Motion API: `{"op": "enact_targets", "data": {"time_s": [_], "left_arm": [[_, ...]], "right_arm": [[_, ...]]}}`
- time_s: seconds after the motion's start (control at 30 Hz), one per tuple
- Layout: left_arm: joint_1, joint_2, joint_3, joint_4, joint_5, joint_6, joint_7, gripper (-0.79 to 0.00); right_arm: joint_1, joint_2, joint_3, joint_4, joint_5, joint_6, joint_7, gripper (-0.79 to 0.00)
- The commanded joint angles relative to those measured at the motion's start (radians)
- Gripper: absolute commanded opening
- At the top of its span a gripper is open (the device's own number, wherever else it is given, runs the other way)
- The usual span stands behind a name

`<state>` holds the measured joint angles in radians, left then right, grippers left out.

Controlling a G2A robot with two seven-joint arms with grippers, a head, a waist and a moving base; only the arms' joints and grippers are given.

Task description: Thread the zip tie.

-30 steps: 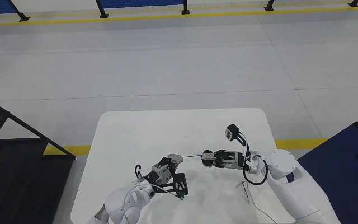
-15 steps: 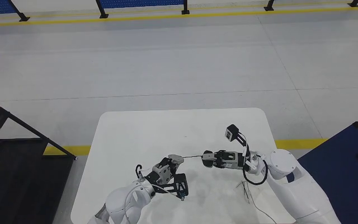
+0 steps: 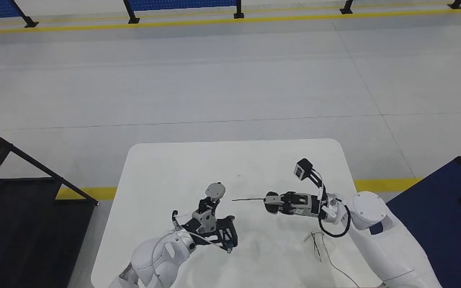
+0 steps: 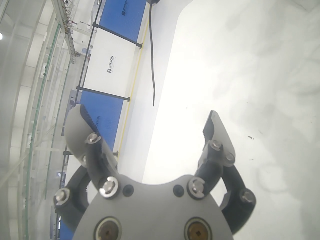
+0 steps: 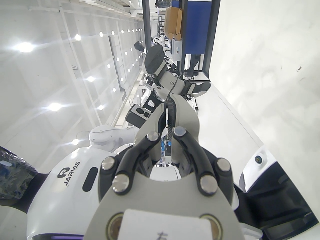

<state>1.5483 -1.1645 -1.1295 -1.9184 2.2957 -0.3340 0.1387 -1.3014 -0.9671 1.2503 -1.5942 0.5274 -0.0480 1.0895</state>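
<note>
1. Black zip tie (image 3: 248,199) sticks out sideways from my right gripper (image 3: 269,202), clamped on one end, above the white table (image 3: 158,173).
2. My left gripper (image 4: 146,114) is spread apart, the tie's thin tip near; a wobble could make it miss.
3. Right fingers (image 5: 185,116) press together; a loose pinch risks slipping.

zip tie (image 3: 248,199) | thin, black, straight | one end in right hand (image 3: 268,202)
</note>
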Motion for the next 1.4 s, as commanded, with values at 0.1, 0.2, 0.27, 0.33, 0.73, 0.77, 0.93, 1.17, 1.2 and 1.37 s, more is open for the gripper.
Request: {"op": "enact_targets", "data": {"time_s": [0.1, 0.2, 0.27, 0.33, 0.73, 0.77, 0.93, 1.17, 1.2, 1.37], "left_arm": [[0.001, -0.001, -0.006, 0.013, -0.078, -0.032, 0.010, 0.000], [0.001, -0.001, -0.006, 0.013, -0.078, -0.032, 0.010, 0.000], [0.003, -0.002, -0.004, 0.016, -0.090, -0.031, 0.008, 0.000], [0.003, -0.007, -0.027, 0.023, -0.180, -0.017, -0.044, 0.000], [-0.021, -0.029, -0.123, 0.120, -0.924, -0.180, -0.432, 0.000], [-0.021, -0.029, -0.123, 0.120, -0.924, -0.180, -0.432, 0.000], [-0.017, -0.031, -0.121, 0.124, -0.953, -0.174, -0.422, 0.000], [-0.071, -0.042, -0.145, 0.199, -1.502, -0.144, -0.628, 0.000], [-0.077, -0.043, -0.151, 0.219, -1.589, -0.137, -0.651, 0.000], [-0.103, -0.046, -0.159, 0.289, -1.903, -0.101, -0.747, 0.000]], "right_arm": [[0.001, 0.000, 0.002, 0.001, -0.003, -0.005, 0.001, -0.785], [0.001, 0.000, 0.002, 0.001, -0.003, -0.005, 0.001, -0.785], [0.000, 0.000, 0.003, -0.005, -0.008, -0.010, -0.010, -0.785], [-0.008, 0.001, 0.007, -0.026, -0.030, -0.038, -0.021, -0.785], [-0.027, 0.007, 0.036, -0.048, -0.101, -0.155, -0.010, -0.785], [-0.027, 0.007, 0.036, -0.048, -0.101, -0.155, -0.010, -0.785], [-0.027, 0.007, 0.036, -0.048, -0.101, -0.155, -0.010, -0.785], [-0.035, 0.008, 0.035, -0.071, -0.155, -0.212, -0.020, -0.785], [-0.036, 0.008, 0.036, -0.071, -0.156, -0.216, -0.019, -0.785], [-0.037, 0.010, 0.039, -0.070, -0.180, -0.226, -0.016, -0.785]]}}
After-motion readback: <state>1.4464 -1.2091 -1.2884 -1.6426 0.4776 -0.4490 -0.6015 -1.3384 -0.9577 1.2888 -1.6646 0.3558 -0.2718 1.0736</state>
